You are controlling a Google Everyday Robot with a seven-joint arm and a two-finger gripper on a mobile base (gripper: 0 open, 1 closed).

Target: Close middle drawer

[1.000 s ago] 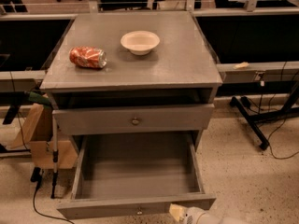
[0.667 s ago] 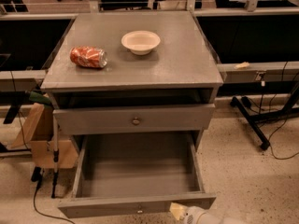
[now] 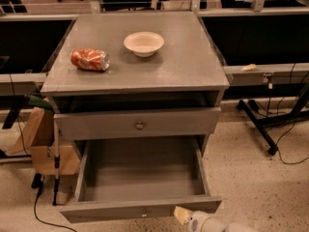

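Presently, middle drawer (image 3: pixel 140 178) is logged pulled out, front just ahead of gripper (image 3: pixel 191 219) (opening cannot be told); inward push is judged current, further push required next.

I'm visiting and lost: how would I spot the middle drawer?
Find the grey cabinet with a bowl on top. The middle drawer is the box pulled far out low down, the pincer by its front panel; the drawer above barely sticks out.

Hand (image 3: pixel 186 217) at the middle drawer (image 3: pixel 116 210) front's right end — open floor (image 3: pixel 251 187) beside
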